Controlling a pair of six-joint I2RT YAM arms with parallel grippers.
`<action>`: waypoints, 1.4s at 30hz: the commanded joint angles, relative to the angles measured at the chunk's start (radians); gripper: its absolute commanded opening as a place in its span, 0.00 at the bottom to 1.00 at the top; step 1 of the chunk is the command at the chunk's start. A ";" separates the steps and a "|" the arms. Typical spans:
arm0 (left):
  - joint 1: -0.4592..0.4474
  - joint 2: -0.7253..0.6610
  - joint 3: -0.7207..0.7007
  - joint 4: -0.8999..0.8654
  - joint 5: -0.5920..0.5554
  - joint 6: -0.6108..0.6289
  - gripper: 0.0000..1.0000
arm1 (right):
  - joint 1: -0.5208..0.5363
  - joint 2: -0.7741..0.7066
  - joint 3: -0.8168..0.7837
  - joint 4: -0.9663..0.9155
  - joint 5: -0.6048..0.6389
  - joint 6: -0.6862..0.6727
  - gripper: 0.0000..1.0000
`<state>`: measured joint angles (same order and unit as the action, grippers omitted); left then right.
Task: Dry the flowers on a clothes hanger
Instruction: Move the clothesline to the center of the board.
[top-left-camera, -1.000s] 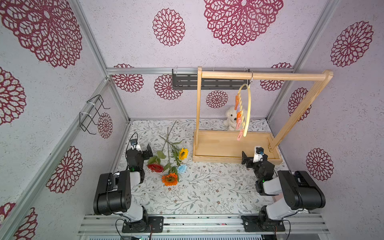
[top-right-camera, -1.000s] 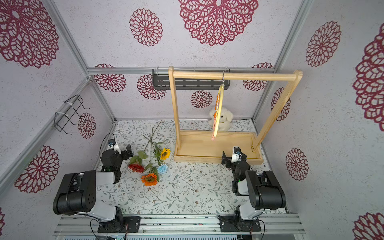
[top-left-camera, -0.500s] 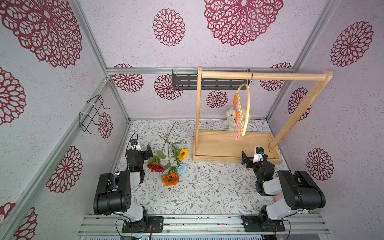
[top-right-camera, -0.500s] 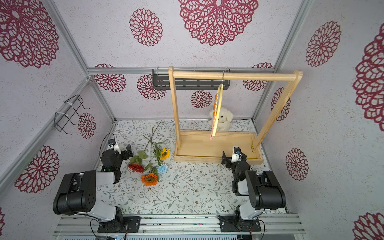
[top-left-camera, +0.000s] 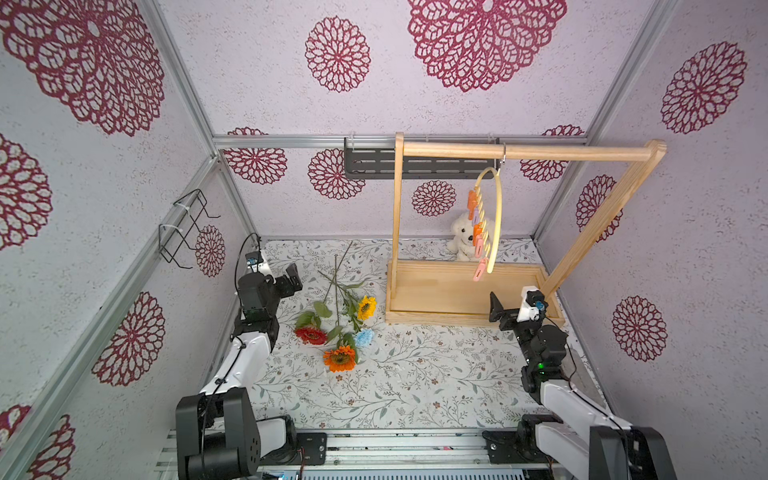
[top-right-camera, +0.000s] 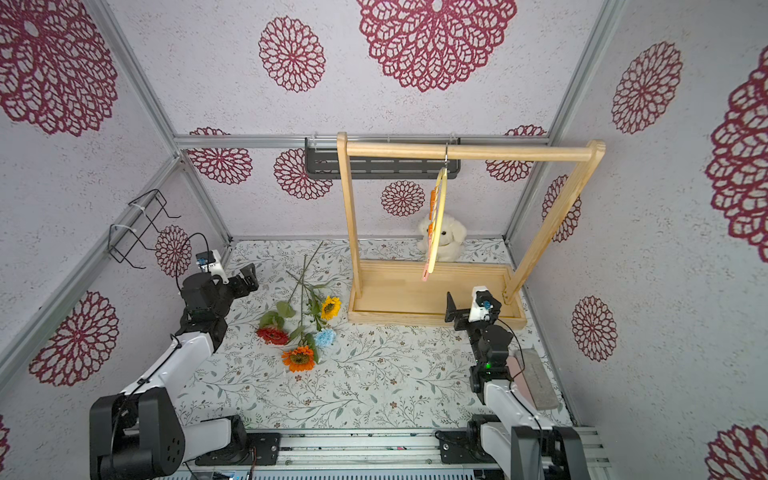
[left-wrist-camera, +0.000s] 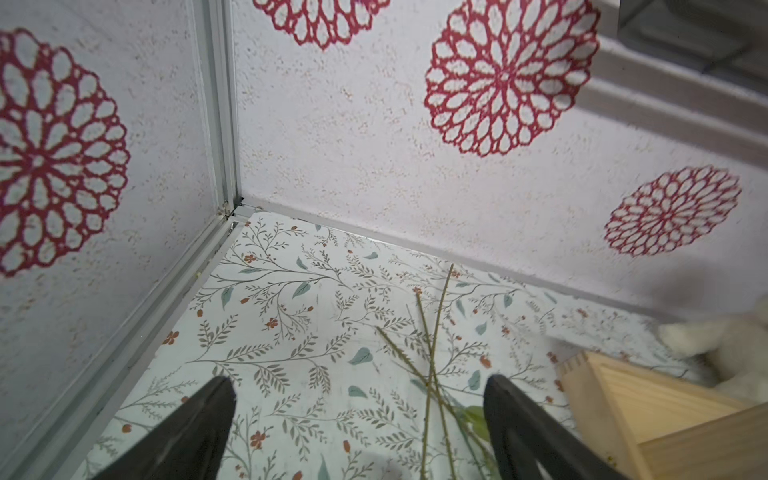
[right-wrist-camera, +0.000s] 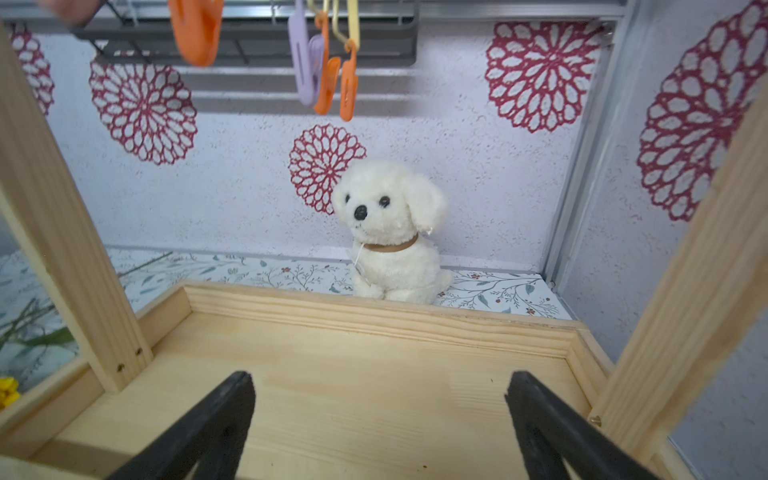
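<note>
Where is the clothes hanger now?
In both top views the pale yellow half-circle clothes hanger hangs from the wooden rack's top bar, a little left of its middle, before the white plush dog.

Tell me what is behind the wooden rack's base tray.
A white plush dog sits on the table right behind the tray. In a top view the clothes hanger covers part of it.

Light: bright, even, soft over my whole cell.
Shadows: faint.
Blur: orange clothespin (right-wrist-camera: 195, 33) smeared in my right wrist view.
Edges: wrist views bowing.
</note>
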<state>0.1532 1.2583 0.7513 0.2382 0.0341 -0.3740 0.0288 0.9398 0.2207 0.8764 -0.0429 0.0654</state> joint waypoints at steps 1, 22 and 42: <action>0.016 0.023 0.119 -0.400 -0.179 -0.408 0.98 | -0.015 -0.151 0.077 -0.373 0.283 0.267 0.99; -0.259 0.935 1.089 -1.057 -0.067 -0.149 0.98 | 0.200 -0.044 0.345 -0.823 0.092 0.218 0.94; -0.322 1.146 1.193 -1.155 -0.197 -0.274 0.80 | 0.434 0.291 0.473 -0.497 -0.069 0.110 0.93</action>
<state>-0.1623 2.3997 1.9858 -0.9066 -0.1246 -0.6098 0.4133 1.1801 0.6456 0.2520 -0.0940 0.2253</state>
